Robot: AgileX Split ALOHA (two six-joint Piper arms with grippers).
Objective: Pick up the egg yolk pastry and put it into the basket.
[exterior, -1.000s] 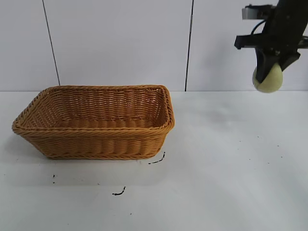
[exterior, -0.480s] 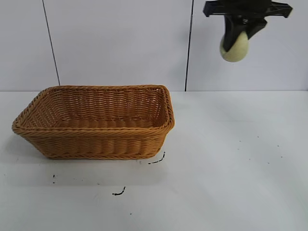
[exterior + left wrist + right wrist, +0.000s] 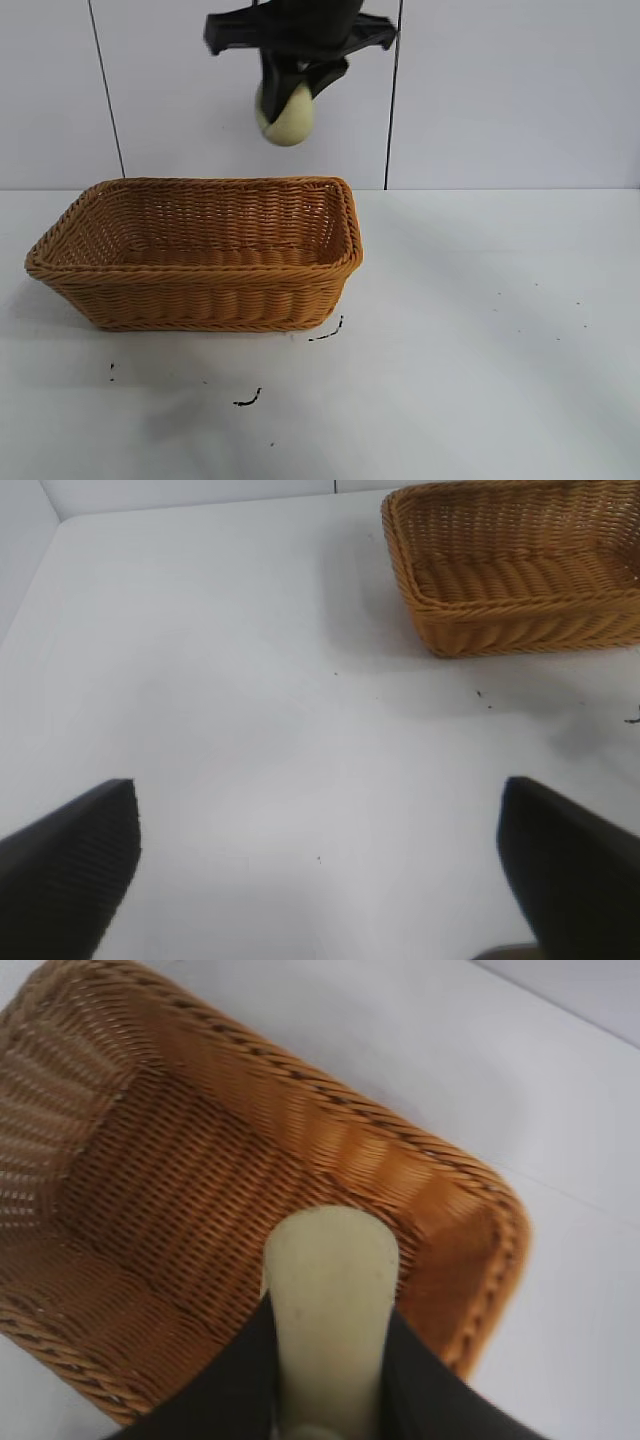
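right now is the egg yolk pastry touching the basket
Apart. The exterior view shows the egg yolk pastry held in the right gripper in the air, with white wall visible between it and the rim of the basket.

Pale yellow egg yolk pastry (image 3: 287,115) above wicker basket (image 3: 200,300)

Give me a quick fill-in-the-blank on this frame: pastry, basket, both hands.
1. The right hand is shut on the ____.
2. The egg yolk pastry hangs ____ the basket, not touching it.
3. The left hand is ____, holding nothing, over bare table.
4. The inside of the basket holds ____.

Missing words: egg yolk pastry; above; open; nothing
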